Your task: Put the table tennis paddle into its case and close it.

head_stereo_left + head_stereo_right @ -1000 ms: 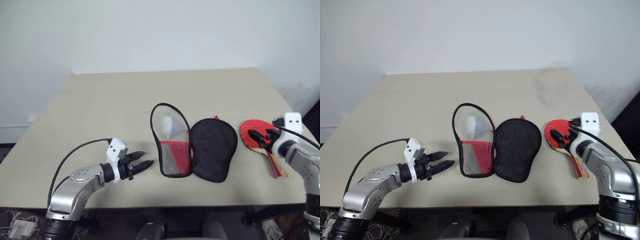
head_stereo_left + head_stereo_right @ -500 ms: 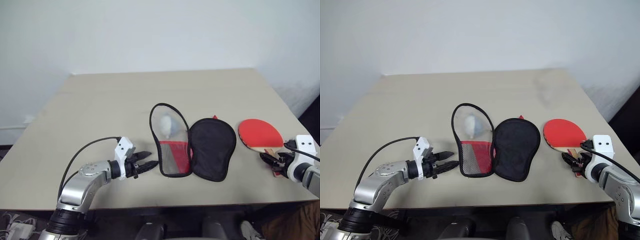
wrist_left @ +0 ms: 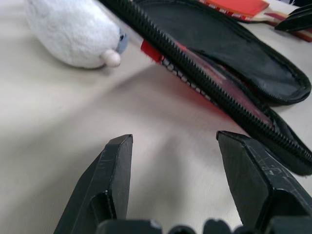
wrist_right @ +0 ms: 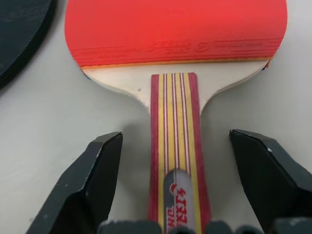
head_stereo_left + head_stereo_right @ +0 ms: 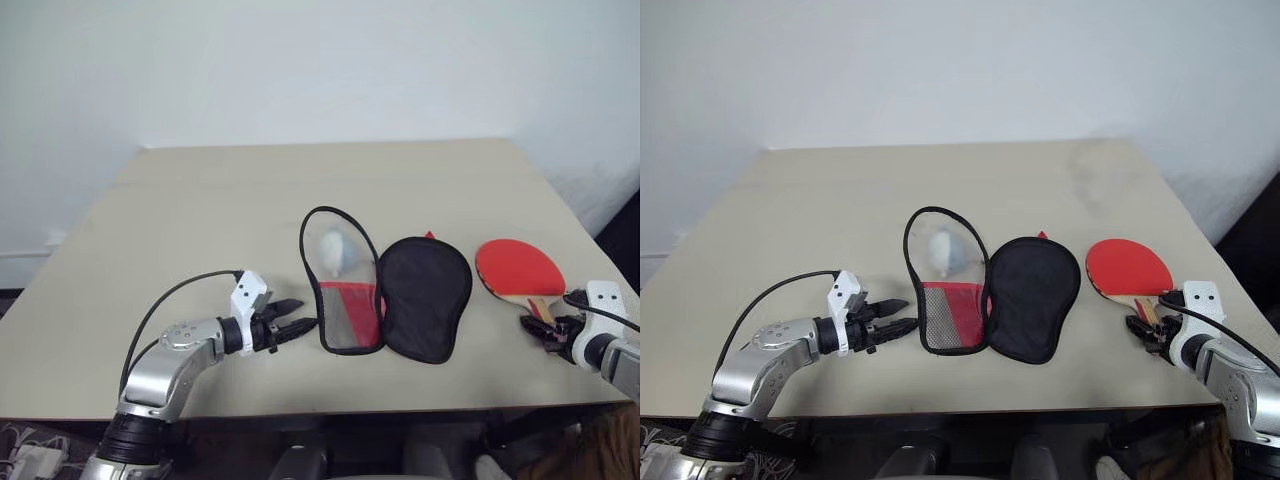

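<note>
The table tennis paddle (image 5: 520,268) lies flat at the table's right, red face up, its striped wooden handle (image 4: 175,122) pointing toward the front edge. My right gripper (image 4: 176,139) is open and low at the handle's end, one finger on each side with gaps between. The case (image 5: 428,290) lies open in the middle: a black-lined half on the right and a mesh-panel half (image 5: 345,300) on the left. My left gripper (image 5: 300,314) is open just left of the mesh half, nothing between its fingers (image 3: 109,175).
A small whitish soft lump (image 5: 335,250) rests on the table behind the rounded end of the mesh half. The beige table (image 5: 220,200) stretches bare behind and to the left. The paddle sits close to the table's right edge.
My right gripper has come back from over the red blade and sunk down to the handle's end, where it now straddles the handle. The left gripper, case and paddle have stayed in place.
</note>
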You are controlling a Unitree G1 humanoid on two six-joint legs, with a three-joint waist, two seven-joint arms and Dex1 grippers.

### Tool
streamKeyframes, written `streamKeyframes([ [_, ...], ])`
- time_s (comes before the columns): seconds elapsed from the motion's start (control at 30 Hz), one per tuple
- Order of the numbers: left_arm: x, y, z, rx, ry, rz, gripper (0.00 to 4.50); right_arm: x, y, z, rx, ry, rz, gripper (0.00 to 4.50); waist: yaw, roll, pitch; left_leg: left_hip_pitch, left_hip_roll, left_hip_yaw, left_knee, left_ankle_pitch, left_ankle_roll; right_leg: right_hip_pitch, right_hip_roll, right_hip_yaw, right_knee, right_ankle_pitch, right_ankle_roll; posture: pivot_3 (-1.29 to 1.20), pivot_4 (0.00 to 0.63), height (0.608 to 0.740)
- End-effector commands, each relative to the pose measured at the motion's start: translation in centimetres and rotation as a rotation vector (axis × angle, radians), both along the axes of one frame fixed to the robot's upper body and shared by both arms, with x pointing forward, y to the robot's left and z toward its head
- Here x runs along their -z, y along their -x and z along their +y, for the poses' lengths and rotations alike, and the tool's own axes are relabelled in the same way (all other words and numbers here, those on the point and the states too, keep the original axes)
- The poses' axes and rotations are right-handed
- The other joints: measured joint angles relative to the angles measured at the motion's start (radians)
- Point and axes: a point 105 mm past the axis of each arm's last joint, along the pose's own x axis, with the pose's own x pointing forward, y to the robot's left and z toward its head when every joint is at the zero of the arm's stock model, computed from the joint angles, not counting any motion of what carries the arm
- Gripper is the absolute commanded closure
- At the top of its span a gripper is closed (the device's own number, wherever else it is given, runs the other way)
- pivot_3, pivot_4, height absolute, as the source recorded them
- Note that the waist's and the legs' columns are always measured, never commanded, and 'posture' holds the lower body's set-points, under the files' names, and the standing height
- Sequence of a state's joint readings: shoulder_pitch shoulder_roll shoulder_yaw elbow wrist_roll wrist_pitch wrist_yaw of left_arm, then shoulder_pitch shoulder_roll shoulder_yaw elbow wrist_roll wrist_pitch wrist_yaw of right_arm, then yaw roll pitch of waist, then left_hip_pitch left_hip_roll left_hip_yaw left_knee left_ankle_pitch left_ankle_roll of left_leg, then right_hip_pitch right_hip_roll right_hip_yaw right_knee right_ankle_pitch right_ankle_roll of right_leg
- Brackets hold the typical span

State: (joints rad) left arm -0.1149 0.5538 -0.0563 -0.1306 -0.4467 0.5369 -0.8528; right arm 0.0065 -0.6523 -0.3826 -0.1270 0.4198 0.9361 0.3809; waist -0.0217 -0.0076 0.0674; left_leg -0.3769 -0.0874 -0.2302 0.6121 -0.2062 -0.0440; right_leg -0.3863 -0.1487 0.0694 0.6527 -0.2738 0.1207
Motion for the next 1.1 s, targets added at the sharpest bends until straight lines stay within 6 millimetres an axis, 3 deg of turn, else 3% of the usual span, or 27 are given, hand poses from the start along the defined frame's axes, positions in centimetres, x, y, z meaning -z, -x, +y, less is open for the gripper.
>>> streamKeyframes([
  [0.03,-1.1,-0.3,0.2,-0.001,0.001,-0.048,1.62,-0.1,-0.6,-0.4,0.014,0.025,-0.020,1.97,0.001,-0.002,0.000,0.000,0.000,0.000,0.000,0.000,0.000,0.000,0.000,0.000,0.000,0.000,0.000,0.00,0.000,0.740],
  [0.17,-1.1,-0.3,0.3,-0.003,0.000,-0.047,1.62,-0.5,-0.9,-0.4,0.035,0.025,-0.053,3.32,0.000,-0.002,0.000,0.000,0.000,0.000,0.000,0.000,0.000,0.000,0.000,0.000,0.000,0.000,0.000,0.00,0.000,0.740],
  [0.37,-0.9,-0.3,0.3,0.004,-0.005,-0.043,1.62,-3.1,-1.1,0.3,0.044,-0.006,-0.146,3.35,0.000,-0.002,0.001,0.000,0.000,0.000,0.001,0.000,0.000,0.000,0.000,0.000,0.000,0.000,0.000,0.00,0.000,0.740],
  [0.53,-0.8,-0.5,0.1,0.017,-0.007,-0.033,1.62,-7.2,-1.1,3.9,-0.007,-0.125,-0.284,3.35,0.001,0.004,0.001,-0.002,0.000,0.000,-0.001,0.000,0.000,-0.003,0.000,0.001,0.001,0.001,0.000,0.00,0.000,0.740],
  [0.63,-0.7,-0.7,-0.1,0.027,-0.008,-0.023,1.62,-8.1,-0.8,8.0,-0.118,-0.143,-0.298,3.35,0.002,0.004,0.001,-0.002,0.000,0.000,0.000,0.000,0.000,-0.003,0.000,0.001,0.001,0.001,0.000,0.00,0.000,0.740],
  [0.73,-0.6,-0.8,-0.3,0.039,-0.010,-0.017,1.62,-8.3,-0.6,10.0,-0.139,-0.180,-0.296,3.35,0.002,0.003,0.001,-0.002,0.000,-0.001,0.000,0.000,0.000,-0.003,0.000,0.001,0.001,0.001,0.000,0.00,0.000,0.740],
  [0.83,-0.5,-0.8,-0.5,0.054,-0.012,-0.012,1.62,-7.6,-0.1,13.4,-0.191,-0.258,-0.258,3.35,0.002,0.003,0.001,-0.002,0.000,-0.001,0.000,0.000,0.000,-0.003,0.000,0.001,0.001,0.001,0.000,0.00,0.000,0.740],
  [1.1,-0.5,-1.1,-0.7,0.067,-0.020,-0.008,1.62,-5.3,0.8,15.1,-0.126,-0.352,-0.163,3.35,0.002,0.004,0.001,-0.001,0.000,-0.001,-0.001,0.000,0.000,-0.003,0.000,0.001,0.001,0.002,-0.002,0.00,0.000,0.740],
])
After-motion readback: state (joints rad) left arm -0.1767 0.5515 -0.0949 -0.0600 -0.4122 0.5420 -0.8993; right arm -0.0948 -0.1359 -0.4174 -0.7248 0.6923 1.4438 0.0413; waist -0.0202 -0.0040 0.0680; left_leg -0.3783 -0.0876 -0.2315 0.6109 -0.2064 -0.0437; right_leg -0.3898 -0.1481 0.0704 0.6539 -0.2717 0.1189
